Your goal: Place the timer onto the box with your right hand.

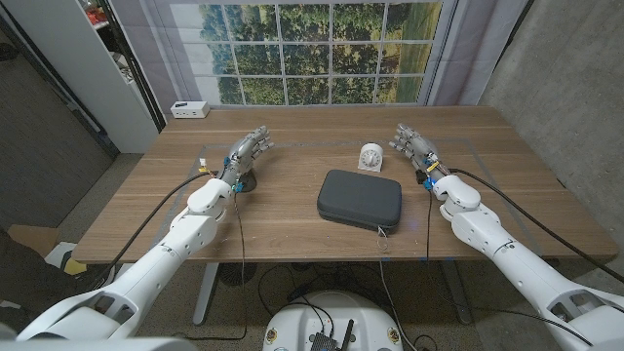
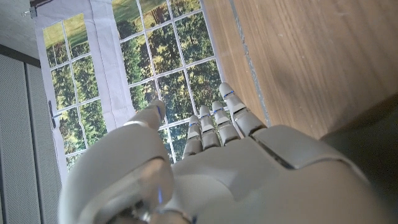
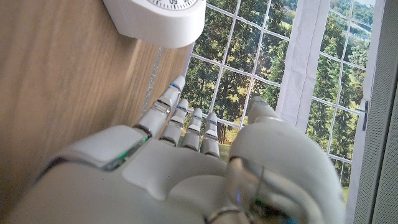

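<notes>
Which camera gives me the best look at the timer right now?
The head view: the whole timer stands on the table just behind the dark box, dial facing the camera. The right wrist view catches part of it, cut off at the frame edge beyond the right hand.

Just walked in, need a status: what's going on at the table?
Nothing is being handled yet. The white timer stands on the wooden table just behind the dark grey zip case, the box it should end up on. The right hand is beside the timer with fingers apart, holding nothing. The left hand waits open on the other side.
</notes>
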{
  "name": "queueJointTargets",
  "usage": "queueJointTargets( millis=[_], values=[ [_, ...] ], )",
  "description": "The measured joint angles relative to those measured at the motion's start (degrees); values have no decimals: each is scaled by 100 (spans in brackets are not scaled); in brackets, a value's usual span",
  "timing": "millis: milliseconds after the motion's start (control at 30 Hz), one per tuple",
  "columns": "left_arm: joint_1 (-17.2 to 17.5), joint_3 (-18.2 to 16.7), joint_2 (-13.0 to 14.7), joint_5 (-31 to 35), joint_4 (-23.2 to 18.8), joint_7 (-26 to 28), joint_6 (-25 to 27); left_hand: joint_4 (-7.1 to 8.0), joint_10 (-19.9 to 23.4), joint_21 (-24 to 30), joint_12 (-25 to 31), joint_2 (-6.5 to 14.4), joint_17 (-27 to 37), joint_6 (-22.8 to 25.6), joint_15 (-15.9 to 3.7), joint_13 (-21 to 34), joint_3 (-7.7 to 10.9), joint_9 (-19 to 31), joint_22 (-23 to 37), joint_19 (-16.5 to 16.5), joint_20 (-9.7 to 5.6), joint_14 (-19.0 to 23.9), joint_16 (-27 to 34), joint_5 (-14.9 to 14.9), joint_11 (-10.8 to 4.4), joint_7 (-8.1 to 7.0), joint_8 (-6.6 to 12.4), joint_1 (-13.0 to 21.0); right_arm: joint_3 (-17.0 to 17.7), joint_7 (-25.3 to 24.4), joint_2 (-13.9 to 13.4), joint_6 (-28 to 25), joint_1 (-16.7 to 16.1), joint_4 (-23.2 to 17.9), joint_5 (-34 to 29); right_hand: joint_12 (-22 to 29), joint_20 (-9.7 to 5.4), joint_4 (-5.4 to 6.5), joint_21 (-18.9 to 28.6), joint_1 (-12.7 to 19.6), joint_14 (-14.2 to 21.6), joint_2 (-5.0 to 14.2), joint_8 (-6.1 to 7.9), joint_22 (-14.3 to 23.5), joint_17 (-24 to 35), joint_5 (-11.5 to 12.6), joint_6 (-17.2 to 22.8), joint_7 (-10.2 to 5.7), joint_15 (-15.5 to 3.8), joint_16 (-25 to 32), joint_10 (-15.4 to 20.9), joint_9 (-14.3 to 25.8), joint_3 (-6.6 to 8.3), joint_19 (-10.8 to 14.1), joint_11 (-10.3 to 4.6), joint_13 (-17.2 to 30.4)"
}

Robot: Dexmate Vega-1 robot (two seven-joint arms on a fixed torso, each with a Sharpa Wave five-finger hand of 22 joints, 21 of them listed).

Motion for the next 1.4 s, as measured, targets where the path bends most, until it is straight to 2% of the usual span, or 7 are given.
queueJointTargets(
  millis=[233,333,367,533,667,1033,1400],
  values=[
    [83,-34,69,-13,-32,-43,-43,0,31,0,0,30,0,34,0,1,0,0,0,0,0,0,0,0,-31,-3,0,30,-83,-75,-329,-478,53,-411,-226,0,-1,-244,0,159,29,-147,0,26,-29,0,-11,-34,-13,0,29,16,-61,-43,28,26],
    [129,-47,98,-13,-80,-43,-43,0,31,-1,0,30,0,50,-31,1,0,0,0,0,0,31,0,0,-31,12,0,30,-83,-96,-329,-846,53,-411,-357,0,64,-289,0,204,29,-192,0,26,-29,0,-21,-44,-13,0,86,26,-106,-108,86,52],
    [140,-51,104,-16,-92,-51,-68,0,47,-1,0,30,0,49,-31,0,0,0,0,0,0,31,0,0,-14,12,0,30,-173,-101,-672,-949,151,-849,-394,29,94,-309,0,203,29,-192,0,26,-29,0,-23,-42,-12,0,113,26,-126,-138,114,53],
    [184,-61,135,-16,-142,-51,-84,-16,84,-1,0,30,0,79,0,0,15,0,0,0,0,62,0,0,-23,-18,0,29,-293,-116,-977,-1649,302,-1299,-591,45,277,-384,-30,224,94,-213,0,25,-13,0,-44,-21,-9,0,144,26,-152,-322,144,104],
    [204,-64,146,-15,-155,-58,-106,-16,84,-1,0,30,-1,85,-3,0,15,0,0,-1,0,65,0,0,-22,-12,0,29,-442,-119,-1194,-2334,480,-1645,-763,45,289,-414,-30,221,151,-261,44,25,-13,0,-22,1,-13,0,144,26,-182,-368,144,106],
    [200,-68,207,-14,-193,-158,-113,-41,106,-34,0,29,-15,135,-32,-1,40,-1,-1,-1,0,93,0,0,1,-12,0,29,-1151,132,-1590,-4274,1290,-2409,-1470,79,367,-493,-30,216,123,-416,44,25,14,0,-76,55,-16,0,101,25,-261,-577,226,186],
    [182,-71,267,-40,-208,-250,-82,-71,133,-34,-1,29,-17,135,-31,-1,71,7,-2,-1,0,92,0,0,-11,-12,0,29,-2086,608,-1702,-5570,2192,-2812,-2415,121,398,-586,-30,322,76,-522,114,24,13,23,96,50,-5,0,91,35,-291,-668,236,260]
  ],
)
